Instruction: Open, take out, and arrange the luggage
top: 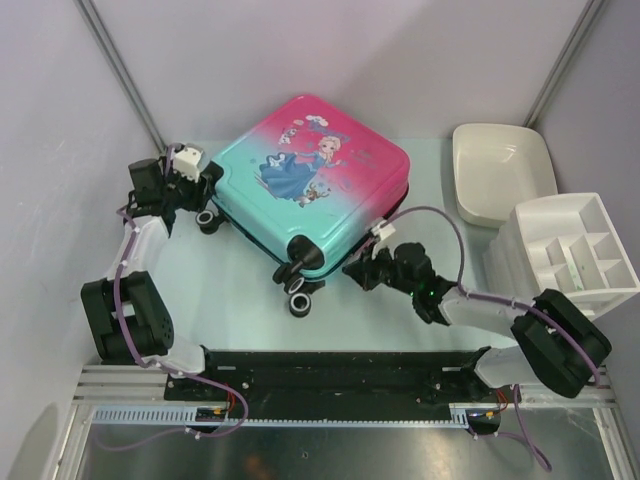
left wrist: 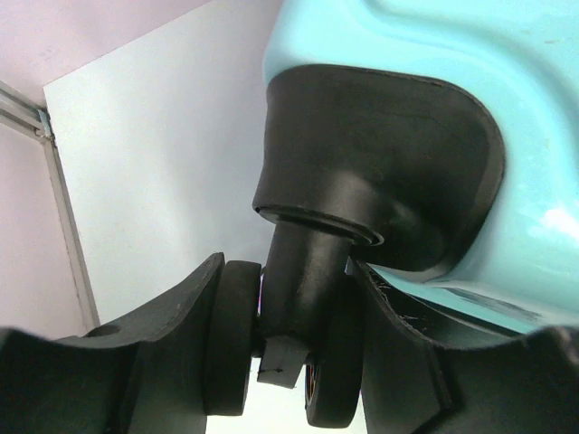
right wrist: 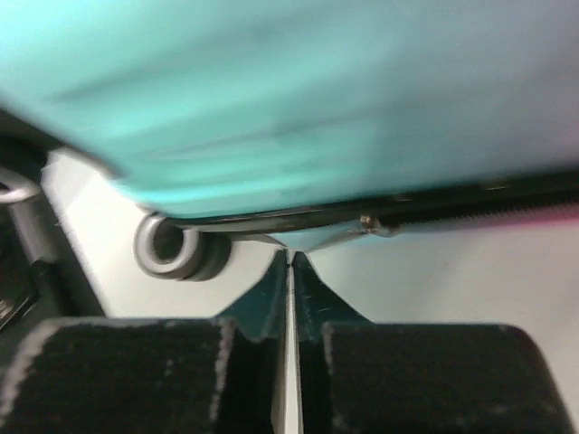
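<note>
Suitcase (top: 310,185) lying flat and zipped at the middle of the table (top: 240,290) | corner wheel (left wrist: 231,339) clasped by left tool (left wrist: 289,380), best held steady | right tool (right wrist: 289,271) clenched beside zip (right wrist: 470,210), pull not seen gripped | zip best drawn slowly along seam

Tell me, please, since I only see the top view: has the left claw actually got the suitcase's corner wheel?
Observer: Yes. The left wrist view shows the left claw with its fingers against both sides of the wheel.
Operator: Thanks. Is the right claw open?
Observer: No, the right claw is shut, just below the zipper.
Operator: Is it holding the pull?
Observer: I cannot tell; a small metal slider sits just right of it.
</note>
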You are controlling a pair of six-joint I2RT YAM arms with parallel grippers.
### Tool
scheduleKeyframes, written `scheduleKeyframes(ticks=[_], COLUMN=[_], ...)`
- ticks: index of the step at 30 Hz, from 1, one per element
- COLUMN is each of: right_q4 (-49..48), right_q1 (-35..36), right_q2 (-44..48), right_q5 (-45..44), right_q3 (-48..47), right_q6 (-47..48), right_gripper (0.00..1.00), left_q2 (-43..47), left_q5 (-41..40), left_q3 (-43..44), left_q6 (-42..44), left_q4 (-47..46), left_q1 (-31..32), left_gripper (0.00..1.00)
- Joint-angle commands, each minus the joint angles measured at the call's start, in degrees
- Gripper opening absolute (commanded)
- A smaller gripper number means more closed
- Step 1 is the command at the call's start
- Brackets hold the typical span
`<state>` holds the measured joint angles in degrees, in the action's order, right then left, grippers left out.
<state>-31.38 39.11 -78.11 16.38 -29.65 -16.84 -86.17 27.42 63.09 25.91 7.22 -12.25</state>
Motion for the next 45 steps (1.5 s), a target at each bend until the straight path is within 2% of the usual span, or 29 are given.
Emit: scheduleKeyframes(ticks=[1,2,6,9,10,13,15,16,17,18,19,22,24,28,29,32,38,41,45], right_q4=[-7.3,-10.9,-14.9,-15.7,-15.6,-7.0,2.7,5.9,12.6,15.6,21.1,26.3,25.7,17.5,14.4,8.5,-2.4,-3.6,-0.6], right_q1=[16.2,17.3,20.0,16.9,13.7,9.3,3.9,2.1,-1.2,-2.9,-4.6,-9.7,-11.2,-12.3,-12.6,-14.1,-16.0,-16.6,-20.2], right_q2=[2.4,1.6,-1.3,-3.4,-3.3,2.8,10.1,12.7,15.2,19.9,21.7,25.2,24.1,13.2,7.2,-2.6,-17.4,-20.3,-20.3], right_q5=[1.2,-1.3,-4.1,-3.0,-1.1,4.7,8.2,9.4,9.2,8.7,8.4,6.3,1.6,-1.4,-0.2,3.7,11.8,16.2,21.9], right_q3=[3.3,3.6,3.1,2.3,1.7,1.3,1.3,1.2,0.9,0.6,0.2,-1.3,-1.5,-4.8,-6.2,-13.0,-24.9,-29.4,-29.7], right_q6=[2.4,4.2,8.2,8.8,8.7,10.9,10.9,10.9,10.9,10.9,10.3,9.9,8.6,4.7,4.0,2.3,5.6,5.9,10.4], right_gripper=[0.0,0.0,0.0,0.0,0.0,0.03,0.2,0.38,0.47,0.63,0.68,0.77,0.79,0.77,0.77,0.78,0.77,0.78,0.8], left_q2=[1.4,1.6,3.6,5.6,6.0,7.1,6.6,6.3,5.9,5.5,5.5,6.2,7.2,10.1,10.9,12.2,12.3,9.7,3.4], left_q5=[2.3,2.3,2.5,1.4,1.0,0.9,1.0,1.1,1.2,1.3,1.6,1.8,1.9,-1.7,-4.6,-6.6,-8.9,-7.0,-3.5], left_q3=[-4.8,-5.2,-7.3,-8.2,-8.7,-9.1,-9.0,-8.6,-8.3,-8.2,-8.1,-8.8,-9.6,-11.4,-11.4,-10.8,-10.0,-6.9,-1.1], left_q6=[-15.5,-16.2,-18.4,-17.6,-17.2,-16.2,-16.3,-16.7,-16.9,-17.1,-17.2,-17.4,-17.6,-20.1,-21.3,-25.3,-31.7,-33.8,-31.9], left_q4=[6.0,5.9,4.9,4.9,5.0,5.3,5.4,5.5,5.6,5.5,5.6,5.7,5.8,6.4,7.4,10.6,10.9,10.9,10.9], left_q1=[2.2,2.3,3.4,3.4,3.2,2.1,0.4,-0.1,-1.4,-1.8,-2.2,-3.0,-2.9,-3.0,-3.3,-4.0,-5.8,-7.6,-9.7], left_gripper=[0.0,0.0,0.0,0.0,0.0,0.0,0.0,0.0,0.0,0.0,0.0,0.0,0.0,0.0,0.0,0.0,0.0,0.0,0.0])
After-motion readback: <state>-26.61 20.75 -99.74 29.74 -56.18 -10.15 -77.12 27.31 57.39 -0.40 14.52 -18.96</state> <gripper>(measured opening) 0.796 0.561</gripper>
